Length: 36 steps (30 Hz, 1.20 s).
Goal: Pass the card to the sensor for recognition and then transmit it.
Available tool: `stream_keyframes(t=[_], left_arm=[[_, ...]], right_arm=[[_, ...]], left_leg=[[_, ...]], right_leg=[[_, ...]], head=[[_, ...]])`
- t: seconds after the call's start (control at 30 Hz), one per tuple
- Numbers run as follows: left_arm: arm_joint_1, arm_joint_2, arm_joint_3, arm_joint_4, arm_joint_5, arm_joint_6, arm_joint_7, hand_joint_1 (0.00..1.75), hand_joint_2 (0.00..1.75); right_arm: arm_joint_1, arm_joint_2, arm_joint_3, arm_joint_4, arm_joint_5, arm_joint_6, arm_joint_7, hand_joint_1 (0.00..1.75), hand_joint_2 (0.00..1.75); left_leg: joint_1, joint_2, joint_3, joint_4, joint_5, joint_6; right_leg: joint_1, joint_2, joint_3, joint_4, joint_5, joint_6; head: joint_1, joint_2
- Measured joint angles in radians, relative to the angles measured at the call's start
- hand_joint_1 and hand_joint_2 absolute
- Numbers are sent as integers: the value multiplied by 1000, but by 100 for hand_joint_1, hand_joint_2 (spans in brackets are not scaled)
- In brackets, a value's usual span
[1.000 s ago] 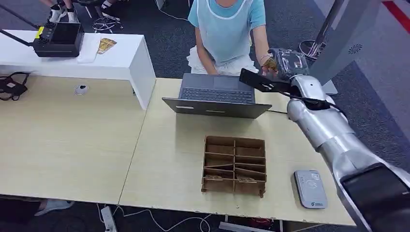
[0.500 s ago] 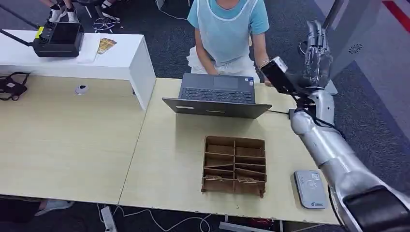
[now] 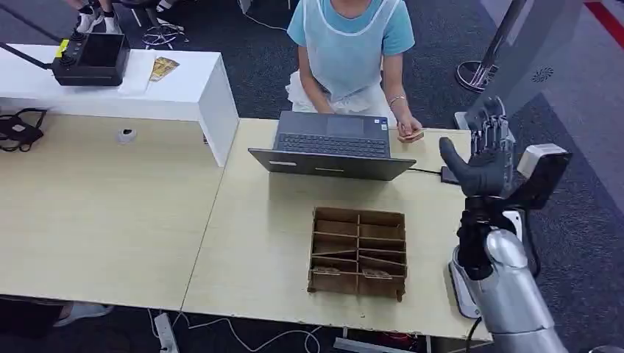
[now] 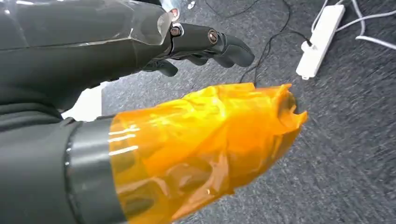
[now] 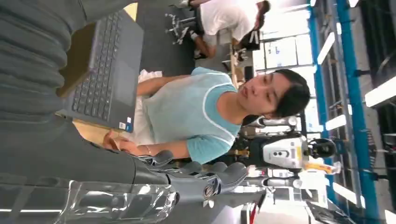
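Head view: the right robot hand (image 3: 487, 158) is raised above the tabletop (image 3: 265, 243), fingers straight and apart, holding nothing. A person's hand (image 3: 409, 132) rests on the tabletop just beside the open laptop (image 3: 331, 145); it holds the card between the fingers. The grey card reader (image 3: 462, 288) lies near the front edge, partly behind the silver forearm, its print unreadable. A wooden compartment tray (image 3: 357, 252) sits between. Left wrist view: the left robot hand (image 4: 140, 93), thumb wrapped in orange film, hangs over carpet, fingers loosely extended and empty.
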Motion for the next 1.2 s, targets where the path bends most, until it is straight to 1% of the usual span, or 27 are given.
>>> stream_keyframes(t=[0.07,0.1,0.2,0.33,0.4,0.47,0.7,0.9,0.97,1.03,1.13,1.2], left_arm=[[3,-2,6,0,0,1,5,0,0],[4,-4,9,0,0,1,13,0,0],[5,-8,20,0,0,1,35,0,0],[5,-14,30,0,4,1,51,0,0],[5,-16,35,0,4,2,54,0,0],[5,-21,42,0,4,4,63,0,0],[5,-32,52,0,4,12,85,0,0],[4,-34,62,0,4,14,118,0,0],[4,-34,63,0,4,14,135,0,0],[4,-34,63,0,4,14,147,0,0],[4,-33,63,0,4,14,168,0,0],[4,-32,63,0,4,16,175,0,0]], right_arm=[[112,-4,-35,-88,-32,23,-37,0,175],[161,-4,-54,-135,-52,44,-59,0,175],[342,5,-106,-268,-64,103,-114,0,175],[491,35,-136,-360,-54,129,-141,0,175],[553,62,-146,-391,-32,127,-160,0,175],[604,93,-150,-411,12,108,-179,0,175],[725,169,-149,-427,136,62,-213,0,175],[783,248,-149,-404,204,-21,-221,0,175],[788,266,-152,-385,280,-85,-221,0,175],[790,284,-161,-360,379,-172,-218,0,175],[788,300,-177,-330,596,-363,-187,0,175],[781,306,-190,-304,670,-434,-171,0,175]], left_leg=[[0,-1,0,0,-2,1],[0,-1,0,0,-2,1],[0,-2,0,0,-4,1],[0,0,2,0,-6,-1],[0,0,2,0,-6,-1],[0,0,2,0,-6,-1],[0,0,2,-1,-6,-1],[0,1,3,-1,-6,-1],[0,1,3,-1,-6,-1],[0,1,3,-1,-6,-1],[0,1,3,-1,-6,-1],[0,1,3,-1,-6,-1]], right_leg=[[0,-1,1,0,-2,1],[0,-2,1,0,-3,1],[0,-3,2,0,-4,0],[0,-1,2,0,-6,-2],[0,-1,2,0,-6,-2],[0,-1,2,0,-6,-2],[0,0,2,0,-6,-2],[0,1,2,0,-7,-2],[0,1,2,0,-7,-2],[0,1,2,0,-7,-2],[0,1,3,0,-7,-2],[0,1,3,0,-7,-2]], head=[[1,0],[-1,0],[0,0],[0,0],[0,0],[0,0],[0,0],[0,0],[0,0],[0,0],[0,0],[0,0]])
